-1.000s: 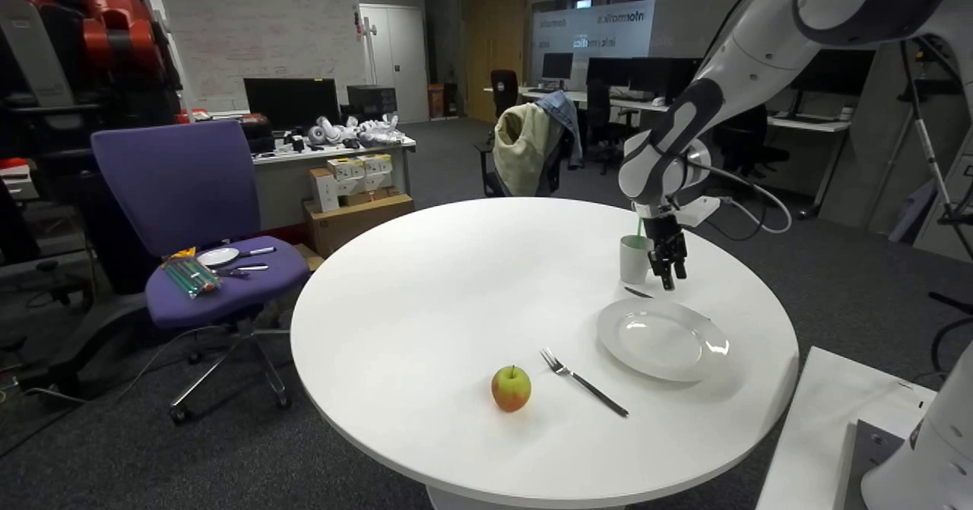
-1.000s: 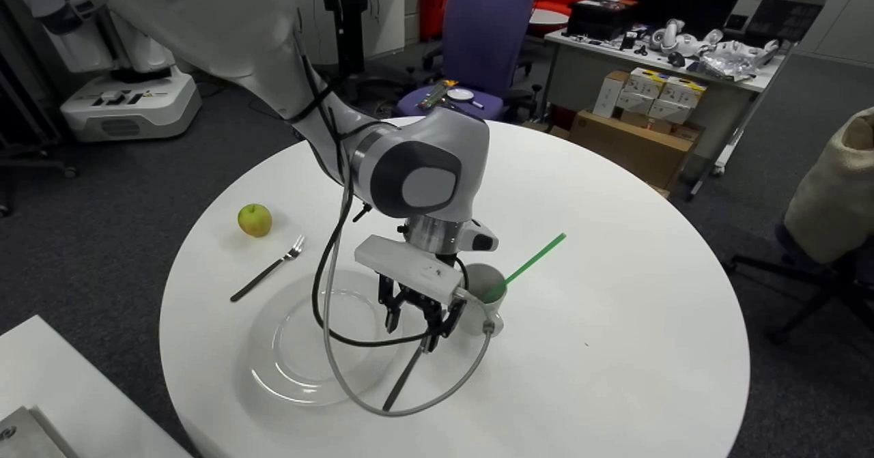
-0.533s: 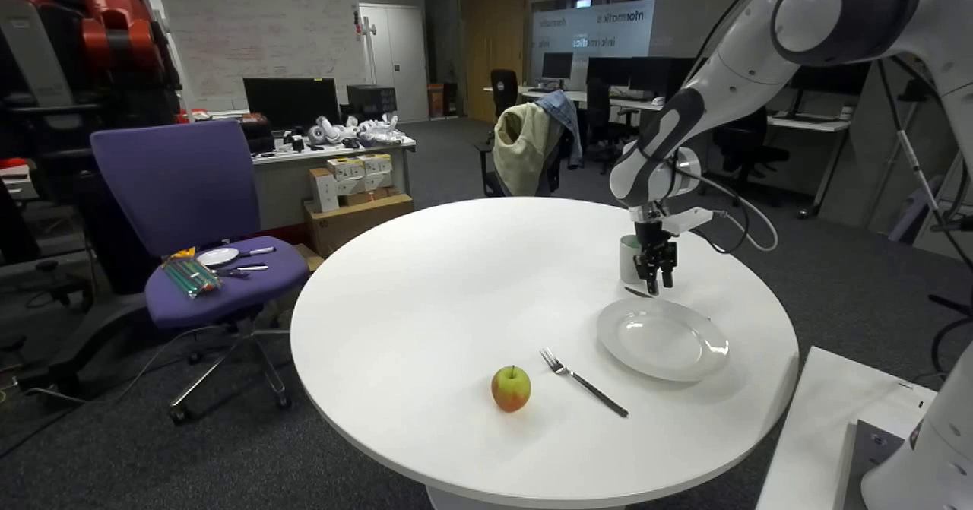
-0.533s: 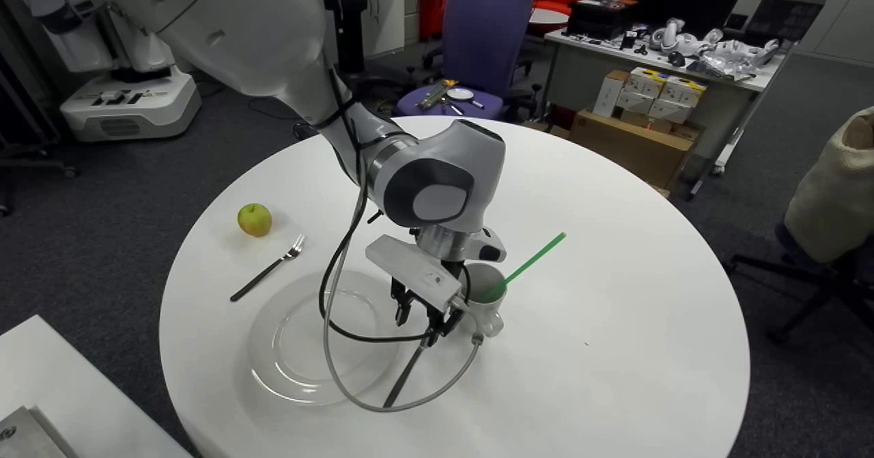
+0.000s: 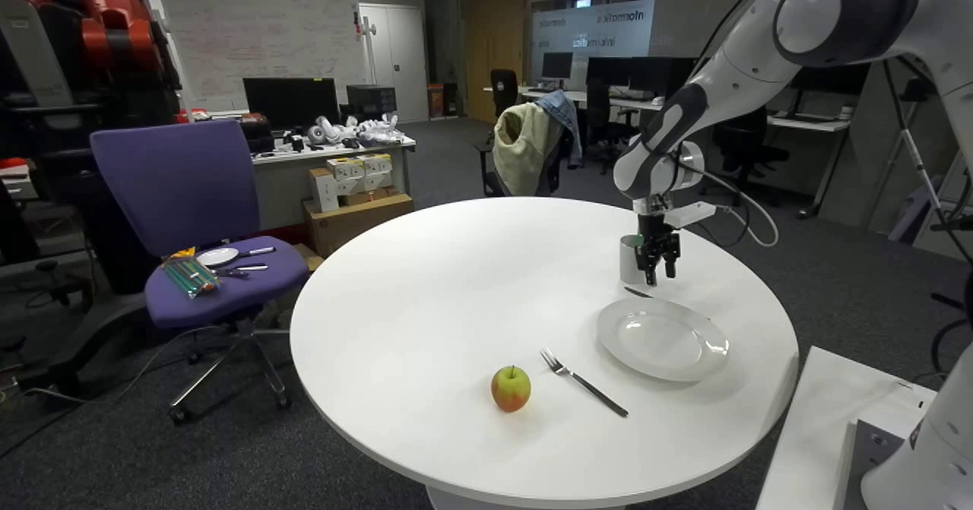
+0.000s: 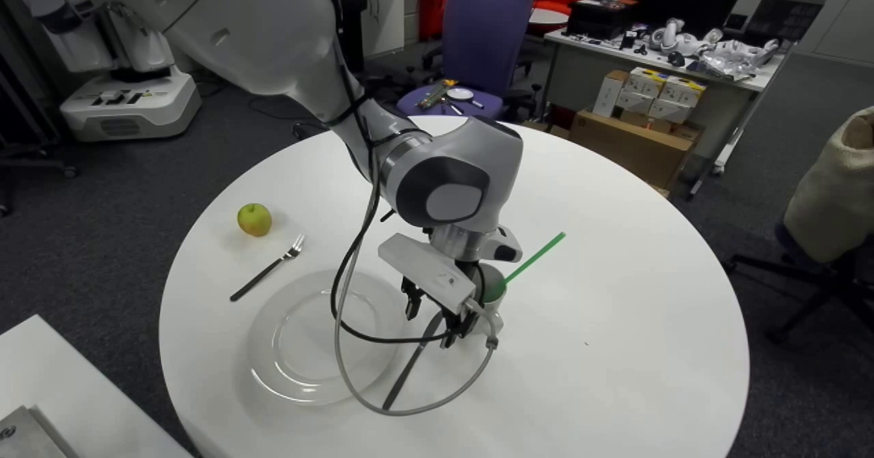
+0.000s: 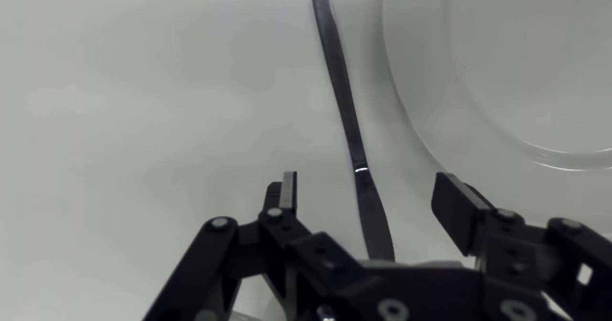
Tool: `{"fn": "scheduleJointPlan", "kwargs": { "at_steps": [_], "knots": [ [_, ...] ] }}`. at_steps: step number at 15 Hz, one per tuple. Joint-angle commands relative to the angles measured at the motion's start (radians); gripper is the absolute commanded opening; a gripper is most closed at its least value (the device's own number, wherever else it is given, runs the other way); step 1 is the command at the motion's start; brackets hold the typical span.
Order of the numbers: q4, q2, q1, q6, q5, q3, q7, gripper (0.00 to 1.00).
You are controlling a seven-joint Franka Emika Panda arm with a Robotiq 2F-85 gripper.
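Purple chair [image 5: 179, 183]: seen at the left in an exterior view, its seat laden with a clear packet of green items [image 5: 190, 276] and a round white dish [image 5: 218, 257].
Desk [image 5: 285, 191]: topped by a black monitor [image 5: 290, 103] at the rear, with boxes [image 5: 369, 175] stacked beneath.
Worktop [image 5: 426, 305]: round and white, spread across the foreground.
Apple [image 5: 511, 388]: placed toward the near edge, its yellow-green skin flushed with red.
Fork [image 5: 597, 394]: laid flat near the apple, its dark handle angled toward the lower right.
Cup [image 5: 629, 261]: stood upright, white and partly blocked from view, with a green straw [image 6: 534, 258] leaned out over its rim.
Knife [image 7: 343, 89]: laid flat on the worktop just beside the plate [image 5: 661, 339], a narrow gap shown between the two in the wrist view; its blade end is set near the cup.
Claw [image 7: 368, 191]: pointed downward and suspended above the knife, its jaws parted wide, with one seen to each side of the blade in the wrist view. Whether the cup is touched cannot be told.
Plate: white, glossy and broad-rimmed, its surface lit by reflections.
Arm [image 5: 751, 60]: stretched in from the far right, white with dark bands, its base mounted on a white stand [image 5: 821, 411] near the worktop.
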Motion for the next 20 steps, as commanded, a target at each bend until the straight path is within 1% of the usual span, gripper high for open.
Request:
{"fn": "scheduleJointPlan", "kwargs": {
  "at_steps": [1, 3, 4, 6, 8, 9, 10, 13, 18, 19, 20],
  "knots": [
    [0.033, 0.004, -0.015, -0.049, -0.044, 0.002, -0.028, 0.78],
    [0.035, 0.007, -0.017, -0.057, -0.061, 0.0, -0.034, 0.74],
    [0.035, 0.01, -0.017, -0.057, -0.069, -0.001, -0.034, 0.75],
    [0.033, 0.015, -0.019, -0.055, -0.079, 0.0, -0.036, 0.71],
    [0.029, 0.02, -0.02, -0.054, -0.086, 0.002, -0.038, 0.69],
    [0.027, 0.023, -0.019, -0.054, -0.09, 0.004, -0.039, 0.7],
    [0.023, 0.028, -0.018, -0.054, -0.094, 0.006, -0.045, 0.68],
    [0.017, 0.048, -0.013, -0.053, -0.107, 0.009, -0.05, 0.7],
    [0.012, 0.075, -0.001, -0.04, -0.134, 0.008, -0.038, 0.67],
    [0.012, 0.077, 0.001, -0.041, -0.14, 0.008, -0.036, 0.65],
    [0.013, 0.078, 0.002, -0.041, -0.143, 0.008, -0.035, 0.66]
  ]
}}
